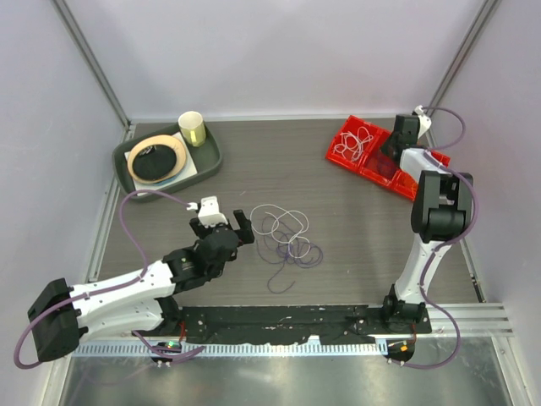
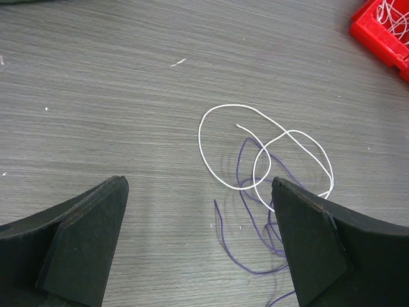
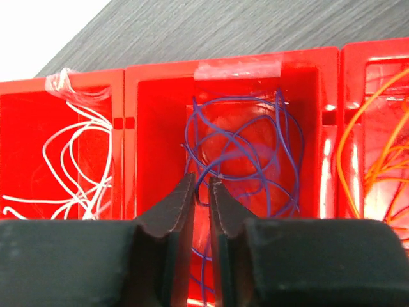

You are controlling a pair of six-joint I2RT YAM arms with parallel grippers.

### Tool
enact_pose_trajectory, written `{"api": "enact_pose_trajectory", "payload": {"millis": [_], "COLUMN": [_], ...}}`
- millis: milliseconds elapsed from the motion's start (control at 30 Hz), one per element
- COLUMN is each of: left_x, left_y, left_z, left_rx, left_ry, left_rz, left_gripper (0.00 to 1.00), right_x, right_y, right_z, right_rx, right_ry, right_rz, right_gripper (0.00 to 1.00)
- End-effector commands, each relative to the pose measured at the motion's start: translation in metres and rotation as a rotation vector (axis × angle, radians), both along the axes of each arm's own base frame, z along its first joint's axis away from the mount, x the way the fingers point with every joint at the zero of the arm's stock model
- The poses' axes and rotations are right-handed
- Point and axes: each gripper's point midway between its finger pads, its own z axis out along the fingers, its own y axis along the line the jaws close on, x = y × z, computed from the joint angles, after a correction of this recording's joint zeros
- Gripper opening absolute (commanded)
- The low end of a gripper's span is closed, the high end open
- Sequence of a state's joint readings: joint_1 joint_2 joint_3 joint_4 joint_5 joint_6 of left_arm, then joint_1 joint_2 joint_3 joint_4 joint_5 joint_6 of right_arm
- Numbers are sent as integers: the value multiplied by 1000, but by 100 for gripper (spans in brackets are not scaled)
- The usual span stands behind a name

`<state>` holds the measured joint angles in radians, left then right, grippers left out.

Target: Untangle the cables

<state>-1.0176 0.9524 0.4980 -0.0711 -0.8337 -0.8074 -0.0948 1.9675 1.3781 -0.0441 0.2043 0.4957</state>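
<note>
Your loose cables lie mid-table, just right of your left gripper. The tray sits far left, a cup in its back right corner. The bins sit far right, cables in each compartment, your right gripper over the middle one.

My left gripper is black, the table grey with fine wood grain, bearing a white cable and a purple cable, and the far-right bins red, holding white wires, purple wires and orange wires.
</note>
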Motion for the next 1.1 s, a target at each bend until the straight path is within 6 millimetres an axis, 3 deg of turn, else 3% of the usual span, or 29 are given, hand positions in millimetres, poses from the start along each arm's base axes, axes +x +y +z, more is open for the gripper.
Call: {"api": "enact_pose_trajectory", "payload": {"millis": [0,133,233,267,367,400,433,467,500,567,600,633,667,700,733,767,833,867,1067], "left_x": [3,2,1,1,-2,-3,-4,-7,-9,-15,-17,-19,-21,-28,-32,-35,-50,-53,-68], "left_y": [1,-3,-6,-8,-17,-19,-21,-27,-31,-41,-45,-47,-50,-58,-63,-72,-85,-86,-78], "left_z": [8,8,7,9,11,12,10,12,10,7,3,1,0,-3,-6,-4,-14,-17,-33], "left_rx": [-36,-36,-37,-41,-58,-64,-60,-78,-81,-97,-98,-106,-112,-140,-149,-176,-177,-180,-205], "left_ry": [-26,-20,-4,-3,14,19,31,45,58,97,123,142,160,194,213,217,264,277,360], "left_rz": [16,-4,-20,-26,-69,-80,-93,-120,-136,-189,-199,-208,-219,-252,-280,-327,-438,-447,-440], "left_gripper": [100,100,100,100,100,100,100,100,100,100,100,100,100,100,100,100,100,100,100], "right_x": [18,10,-5,-13,-32,-43,-52,-63,-79,-105,-116,-134,-153,-165,-175,-200,-220,-239,-287], "right_y": [1,-5,-9,-7,8,19,27,35,44,83,101,137,157,174,190,217,238,248,258], "right_z": [25,54,90,112,136,161,172,168,188,163,160,167,137,127,134,100,89,75,41], "right_rx": [-2,-61,-112,-125,-133,-118,-108,-119,-137,-167,-181,-156,-131,-101,-82,-29,34,82,269], "right_ry": [-48,-61,-99,-133,-159,-217,-245,-230,-262,-184,-183,-223,-178,-177,-239,-190,-208,-185,-121], "right_rz": [25,15,10,23,95,139,163,202,226,316,370,473,548,602,649,788,907,988,985], "right_gripper": [27,38,46,47,58,83,88,89,90,91,92,92,92,92,91,92,91,91,89]}}
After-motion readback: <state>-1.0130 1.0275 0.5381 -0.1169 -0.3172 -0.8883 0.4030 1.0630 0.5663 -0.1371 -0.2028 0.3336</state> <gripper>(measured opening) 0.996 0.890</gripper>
